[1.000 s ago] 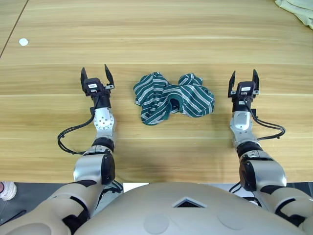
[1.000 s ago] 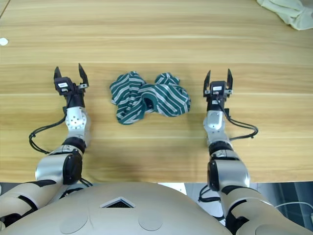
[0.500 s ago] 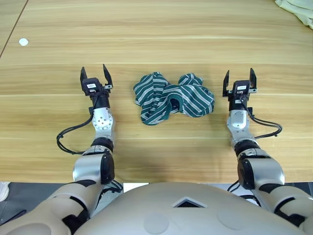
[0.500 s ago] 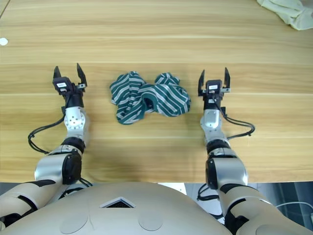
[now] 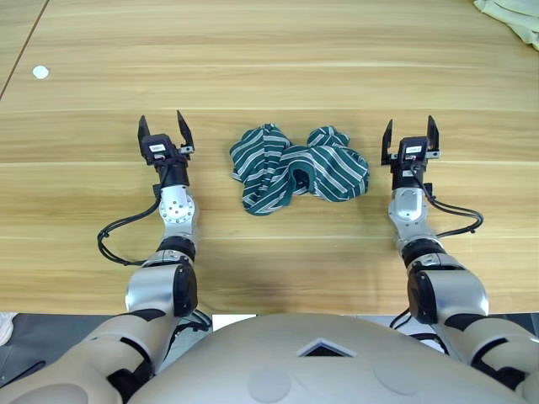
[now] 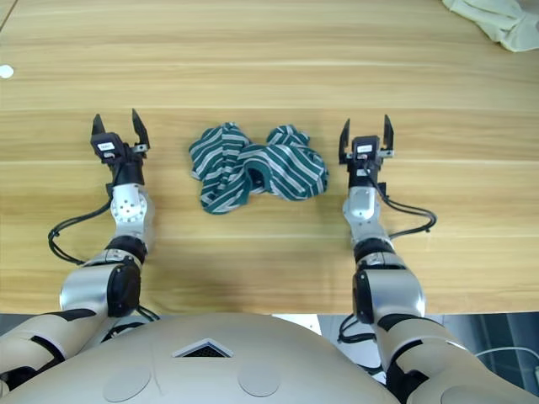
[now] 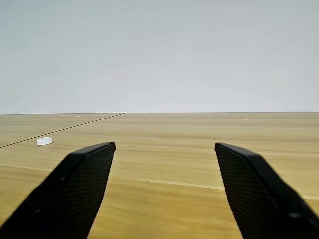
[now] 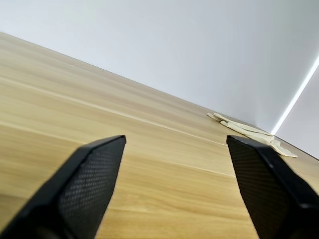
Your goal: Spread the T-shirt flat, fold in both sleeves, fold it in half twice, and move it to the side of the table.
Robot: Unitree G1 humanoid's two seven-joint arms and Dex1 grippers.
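A green T-shirt (image 5: 296,168) with white stripes lies crumpled in a heap on the wooden table (image 5: 269,67), between my two arms. My left gripper (image 5: 161,128) is held above the table to the shirt's left, open and empty, a short gap away from the cloth. On the shirt's right my right gripper (image 5: 410,133) is open too, holding nothing, close beside the cloth without touching it. Both wrist views look past their black fingers (image 7: 75,189) (image 8: 84,184) over bare wood.
A pale cloth (image 5: 512,17) lies at the table's far right corner, also seen as the cloth (image 8: 249,132) in the right wrist view. A small white disc (image 5: 40,72) sits at the far left. Open wood stretches beyond the shirt.
My right gripper has shifted a little left toward the shirt and opened wider. The left gripper and the shirt have stayed put.
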